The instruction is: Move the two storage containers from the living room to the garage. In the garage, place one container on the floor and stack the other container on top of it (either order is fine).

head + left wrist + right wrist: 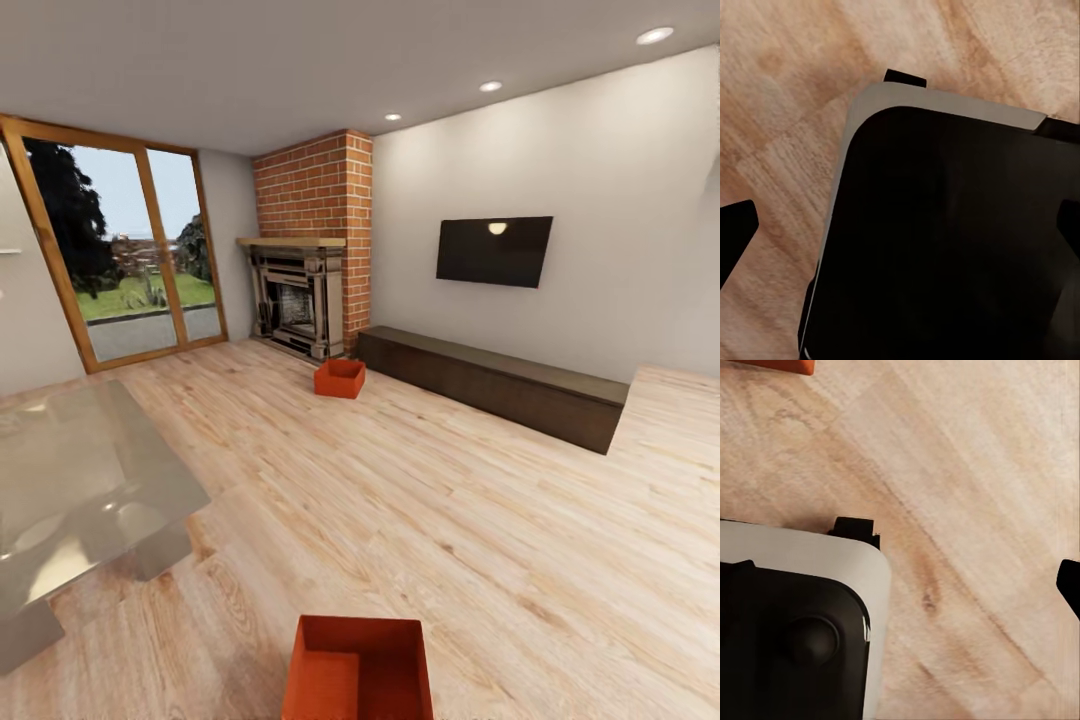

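Here, the nearer storage container [358, 668] is cut off by the lower edge of the head view; the farther storage container [340, 378] is seen whole, on the wood-plank floor [420, 500] just before the brick fireplace [300, 300]. An orange corner [784, 366] is glimpsed in the right wrist view. Of either gripper only dark fingertip slivers [733, 232] [1069, 585] are shown, widely apart; nothing is gripped. A long dark bench [490, 385], wall screen [494, 251] and glass table [80, 480] are seen in the living room.
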Controlling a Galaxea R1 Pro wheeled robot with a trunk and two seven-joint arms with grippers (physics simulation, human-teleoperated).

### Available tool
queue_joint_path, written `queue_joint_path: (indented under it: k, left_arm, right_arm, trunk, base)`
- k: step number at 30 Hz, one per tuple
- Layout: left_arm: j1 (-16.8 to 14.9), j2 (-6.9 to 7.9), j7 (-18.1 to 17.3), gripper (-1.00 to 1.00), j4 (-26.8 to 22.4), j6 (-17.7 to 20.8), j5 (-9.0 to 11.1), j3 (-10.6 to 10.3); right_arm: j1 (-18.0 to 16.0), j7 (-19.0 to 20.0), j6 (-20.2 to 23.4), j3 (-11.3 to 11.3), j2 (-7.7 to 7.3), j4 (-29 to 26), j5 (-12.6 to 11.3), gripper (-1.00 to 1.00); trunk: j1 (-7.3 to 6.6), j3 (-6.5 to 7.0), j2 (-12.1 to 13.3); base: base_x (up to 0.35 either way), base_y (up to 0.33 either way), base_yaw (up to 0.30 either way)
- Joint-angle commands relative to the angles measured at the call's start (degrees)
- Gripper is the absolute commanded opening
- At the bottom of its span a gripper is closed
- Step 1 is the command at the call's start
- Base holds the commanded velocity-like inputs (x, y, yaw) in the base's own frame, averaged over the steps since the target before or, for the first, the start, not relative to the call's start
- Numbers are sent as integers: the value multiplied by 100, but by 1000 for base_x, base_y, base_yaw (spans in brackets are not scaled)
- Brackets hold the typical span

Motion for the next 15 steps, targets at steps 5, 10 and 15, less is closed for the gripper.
queue_joint_path:
  k: [5,10,15]
  left_arm:
    - [1,0,-2,100,-3,-9,69,0]
    - [1,1,-2,100,-3,-9,70,0]
    - [1,0,-2,100,-3,-9,71,0]
  right_arm:
    - [-6,26,-28,37,7,19,-66,100]
    - [-6,26,-24,34,9,16,-68,100]
    - [-6,26,-27,45,6,18,-61,100]
  trunk:
    - [-1,-5,-3]
    - [-1,-5,-3]
    - [-1,-5,-3]
  base:
    - [-28,0,-22]
    - [-2,0,-154]
    - [0,0,-20]
